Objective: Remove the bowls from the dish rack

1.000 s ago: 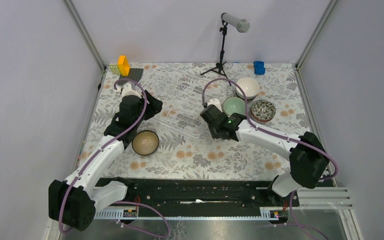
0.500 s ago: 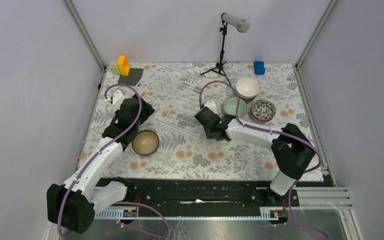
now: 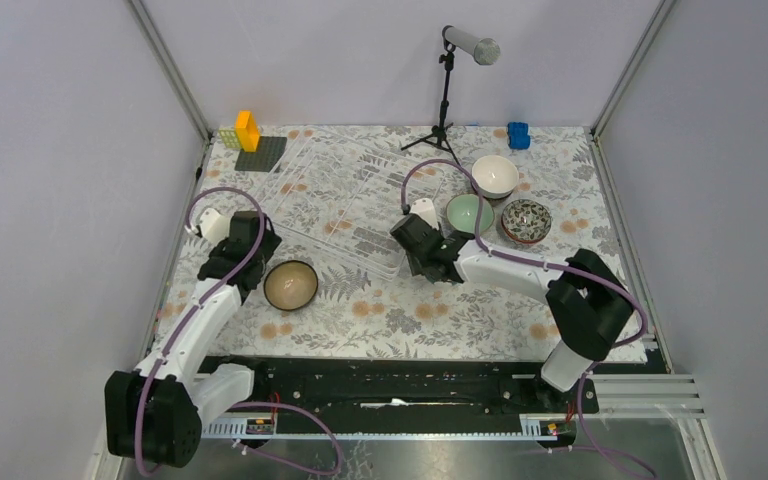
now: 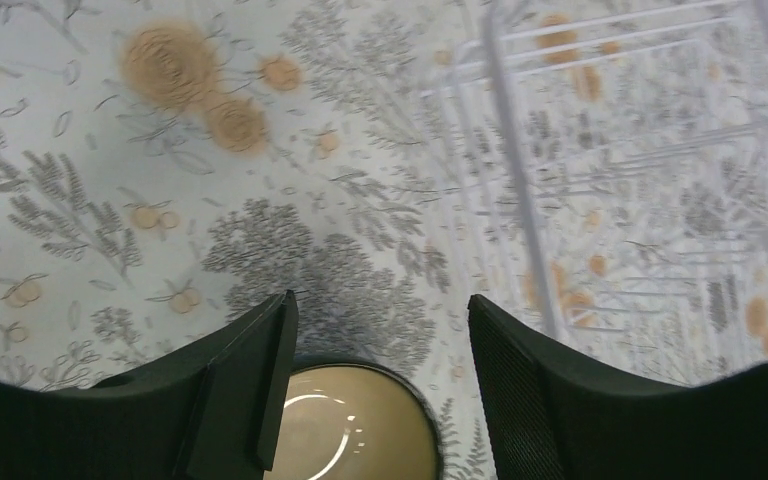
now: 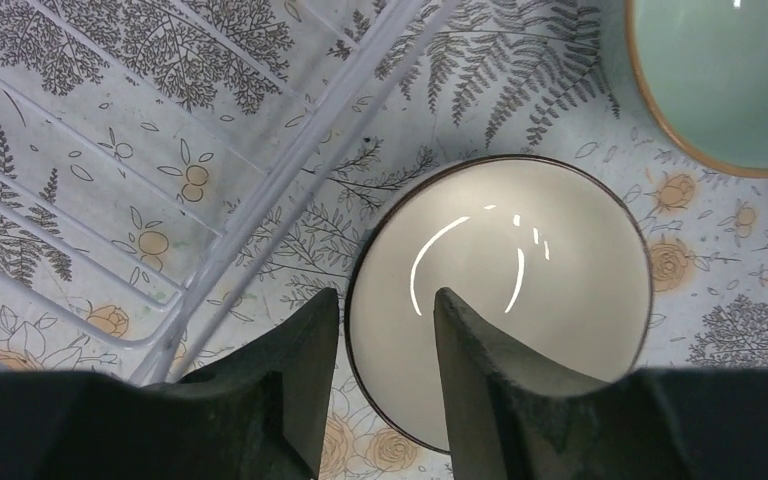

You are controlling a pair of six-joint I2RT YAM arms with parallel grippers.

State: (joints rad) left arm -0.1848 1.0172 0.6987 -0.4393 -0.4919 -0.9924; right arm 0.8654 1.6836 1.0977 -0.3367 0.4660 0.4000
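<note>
Setting cream bowl (image 5: 520, 300) down on worktop (image 3: 410, 315), about the middle, just off near-right corner of dish rack (image 3: 345, 190) & next to pale green bowl (image 5: 730, 70), w/ right gripper (image 5: 385, 310) released, jaws parted astride the rim, not pinching. To finish clean: lift straight up till both fingers clear the rim, no sideways drag, else prob. tips bowl or bumps rack edge. Leave left gripper (image 4: 380, 320) as is, released & empty above brown bowl (image 4: 350, 430) nr worktop's left edge; can't spot any bowl inside rack, so likely near done.

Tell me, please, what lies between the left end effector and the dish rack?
Only bare tablecloth, up to the dish rack edge, in the left wrist view.
</note>
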